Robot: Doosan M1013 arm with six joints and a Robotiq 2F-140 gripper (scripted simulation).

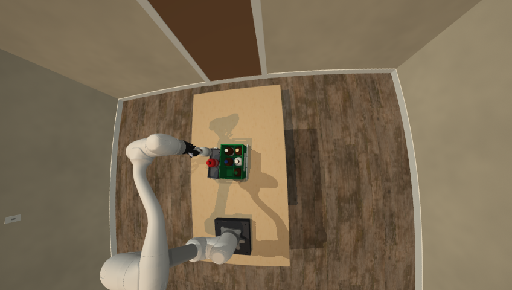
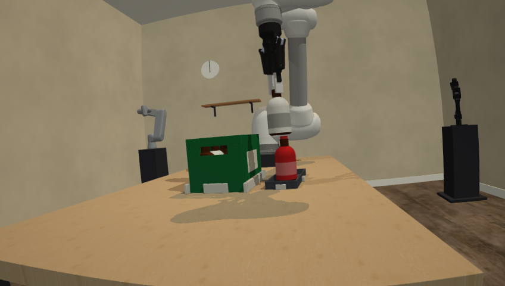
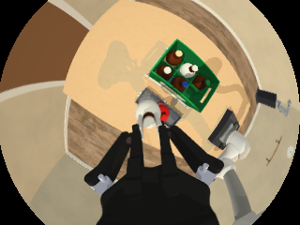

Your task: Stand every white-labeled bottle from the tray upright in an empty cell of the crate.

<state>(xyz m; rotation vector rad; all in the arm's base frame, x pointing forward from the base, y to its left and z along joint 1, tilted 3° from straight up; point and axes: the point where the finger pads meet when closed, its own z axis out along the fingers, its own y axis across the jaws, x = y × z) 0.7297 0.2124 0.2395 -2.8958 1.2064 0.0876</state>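
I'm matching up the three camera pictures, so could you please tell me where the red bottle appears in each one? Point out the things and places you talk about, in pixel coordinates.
Top: the red bottle [image 1: 211,163] [image 2: 285,159] [image 3: 164,112] is near the centre, just left of the crate.
Exterior: right of centre, below the lifted white bottle [image 1: 204,151] [image 2: 279,115] [image 3: 147,112].
Wrist: near the centre, partly hidden behind the white bottle.
Shared landmark: the green crate [image 1: 232,179] [image 2: 216,170] [image 3: 206,78].
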